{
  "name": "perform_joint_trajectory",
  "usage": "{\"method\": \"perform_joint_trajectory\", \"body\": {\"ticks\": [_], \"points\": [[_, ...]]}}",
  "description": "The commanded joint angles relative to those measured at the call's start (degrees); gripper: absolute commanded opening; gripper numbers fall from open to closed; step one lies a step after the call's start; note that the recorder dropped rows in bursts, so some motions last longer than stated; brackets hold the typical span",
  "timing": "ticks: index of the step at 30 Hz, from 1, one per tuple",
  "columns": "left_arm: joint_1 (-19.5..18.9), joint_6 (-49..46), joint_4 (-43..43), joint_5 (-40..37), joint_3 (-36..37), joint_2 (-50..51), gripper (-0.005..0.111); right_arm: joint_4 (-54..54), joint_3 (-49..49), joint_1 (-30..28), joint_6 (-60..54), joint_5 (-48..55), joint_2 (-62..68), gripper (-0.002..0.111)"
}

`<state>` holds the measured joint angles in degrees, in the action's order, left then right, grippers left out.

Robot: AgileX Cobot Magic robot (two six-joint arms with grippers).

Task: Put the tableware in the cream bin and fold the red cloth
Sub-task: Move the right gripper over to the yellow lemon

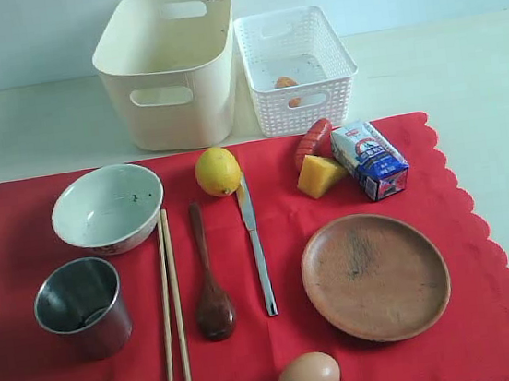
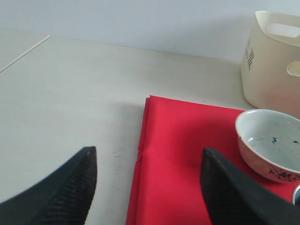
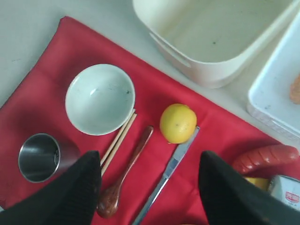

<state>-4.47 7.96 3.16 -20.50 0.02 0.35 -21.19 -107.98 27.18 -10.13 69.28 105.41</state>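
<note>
Across the front of the worktop [image 1: 462,63] lies the red cloth [image 1: 266,212], spread flat, its scalloped edge toward the worktop's right edge. On it, nearest the left edge, sit the pale bowl [image 1: 108,208] and, closer to the front, the steel cup [image 1: 81,307]. The chopsticks [image 1: 169,312], dark spoon [image 1: 210,284] and knife [image 1: 257,246] lie side by side, with the brown plate [image 1: 375,275] further right. The cream bin [image 1: 166,71] stands off the cloth toward the back edge, just beside a white lattice basket [image 1: 300,69]. A lemon [image 1: 218,172], egg [image 1: 307,379], sausage [image 1: 312,142], yellow wedge [image 1: 320,175] and milk carton [image 1: 371,159] share the cloth. The left pincer [image 2: 148,154] hangs wide and empty over the cloth's left margin. The right pincer [image 3: 149,157] is spread wide, holding nothing, above the tableware.
</note>
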Motion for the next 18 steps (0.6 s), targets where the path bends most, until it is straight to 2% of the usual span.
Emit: {"method": "perform_joint_trajectory", "body": {"ticks": [1,18], "points": [[-0.08,-0.29,0.27,0.33,-0.02,-0.35,0.062,-0.23,-0.41,3.70,-3.01,-2.33,3.89,0.058],[-0.08,-0.29,0.27,0.33,-0.02,-0.35,0.062,1.21,-0.41,5.80,-3.28,-7.20,18.40,0.058]]}}
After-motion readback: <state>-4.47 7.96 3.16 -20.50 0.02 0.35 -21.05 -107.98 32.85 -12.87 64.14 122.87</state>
